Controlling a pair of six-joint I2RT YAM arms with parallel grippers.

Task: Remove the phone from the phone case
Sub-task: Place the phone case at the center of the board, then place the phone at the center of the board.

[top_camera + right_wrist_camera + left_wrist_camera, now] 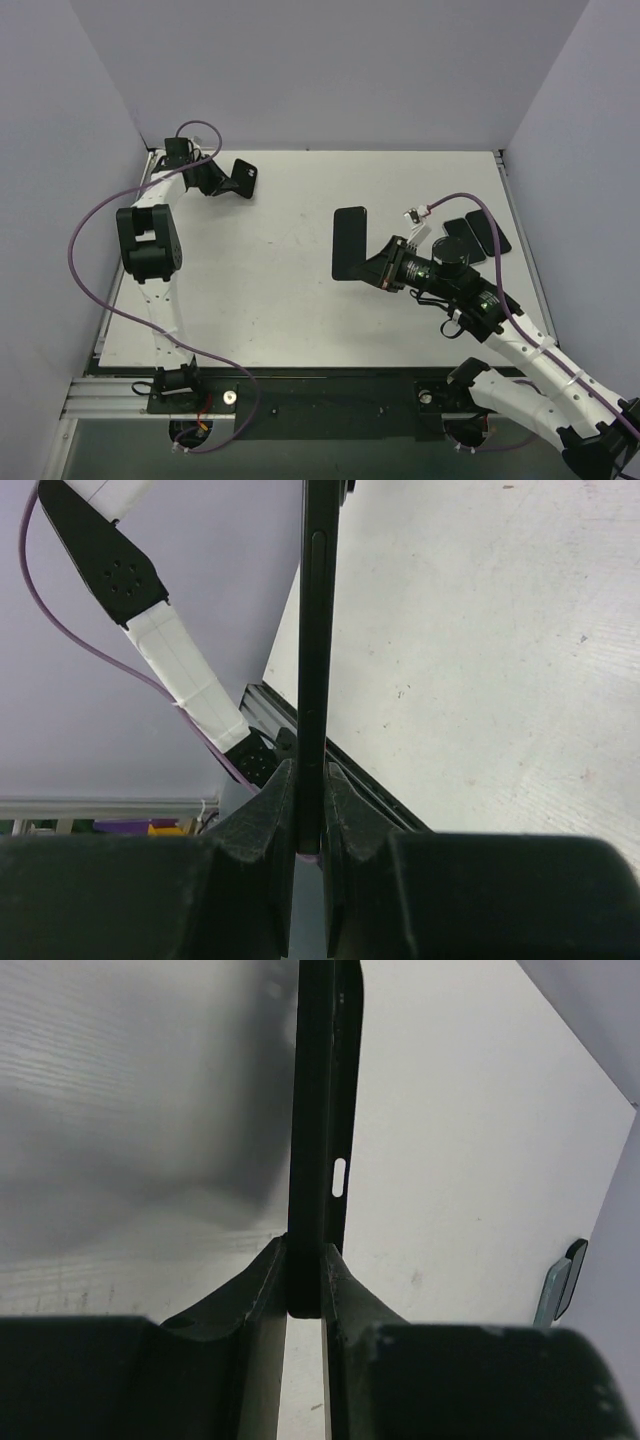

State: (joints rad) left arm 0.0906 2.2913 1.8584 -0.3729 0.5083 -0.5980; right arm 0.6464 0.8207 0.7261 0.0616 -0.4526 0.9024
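Right gripper pinches the phone; two dark slabs, perhaps cases, lie nearby.

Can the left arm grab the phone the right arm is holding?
Probably not right now. The left gripper is shut on the phone case, away at the back left corner of the table. The phone is pinched in the right gripper, with a wide stretch of bare table between them.
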